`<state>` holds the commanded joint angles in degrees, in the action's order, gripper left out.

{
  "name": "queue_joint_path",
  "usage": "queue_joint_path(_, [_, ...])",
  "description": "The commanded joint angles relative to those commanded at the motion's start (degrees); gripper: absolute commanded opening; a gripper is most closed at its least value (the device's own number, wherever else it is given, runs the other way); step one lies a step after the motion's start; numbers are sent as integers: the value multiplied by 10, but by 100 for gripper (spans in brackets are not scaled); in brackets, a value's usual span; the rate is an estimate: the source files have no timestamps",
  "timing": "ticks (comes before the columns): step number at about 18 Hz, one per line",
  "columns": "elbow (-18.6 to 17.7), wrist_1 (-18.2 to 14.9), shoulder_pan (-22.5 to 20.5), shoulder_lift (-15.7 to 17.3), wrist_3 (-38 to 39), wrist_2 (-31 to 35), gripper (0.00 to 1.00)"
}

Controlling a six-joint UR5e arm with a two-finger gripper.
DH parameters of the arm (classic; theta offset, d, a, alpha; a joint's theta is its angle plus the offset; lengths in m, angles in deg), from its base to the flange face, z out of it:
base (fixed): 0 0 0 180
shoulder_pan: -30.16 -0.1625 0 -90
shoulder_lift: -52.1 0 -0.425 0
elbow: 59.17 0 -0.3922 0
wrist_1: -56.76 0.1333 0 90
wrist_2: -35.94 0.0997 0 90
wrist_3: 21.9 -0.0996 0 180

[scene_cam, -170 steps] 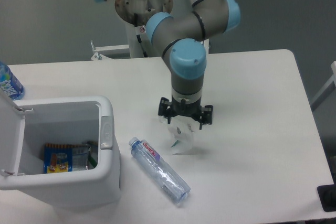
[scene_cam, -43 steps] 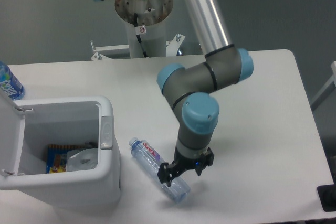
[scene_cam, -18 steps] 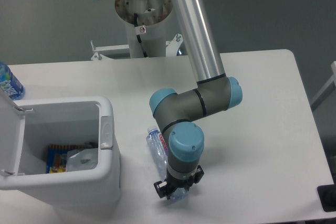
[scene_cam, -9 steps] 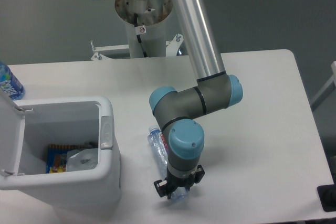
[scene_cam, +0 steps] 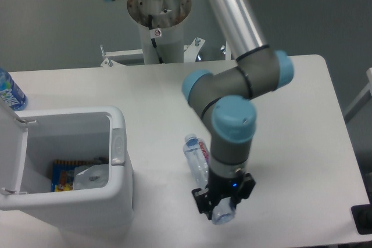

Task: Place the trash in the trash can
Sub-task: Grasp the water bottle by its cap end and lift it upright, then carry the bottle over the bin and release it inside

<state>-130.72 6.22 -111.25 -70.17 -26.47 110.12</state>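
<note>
While the clear plastic bottle (scene_cam: 198, 159) with its white red-lettered label hangs above the smooth white table (scene_cam: 290, 120), right of the boxy open trash can (scene_cam: 119, 187), the black gripper (scene_cam: 223, 204) pinches its bottom end.

Moved rightward, away from the trash can (scene_cam: 119, 161): gripper (scene_cam: 223, 203) clamped on the clear bottle (scene_cam: 197, 158) near its base; bottle swung along, cap now pointing up-table. Carton (scene_cam: 90, 173) still inside the can.
</note>
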Motion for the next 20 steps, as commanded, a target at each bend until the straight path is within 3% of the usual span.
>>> queue_joint_path(5, [11, 17, -21, 33, -14, -44, 55])
queue_joint_path(20, [49, 26, -23, 67, -18, -88, 55])
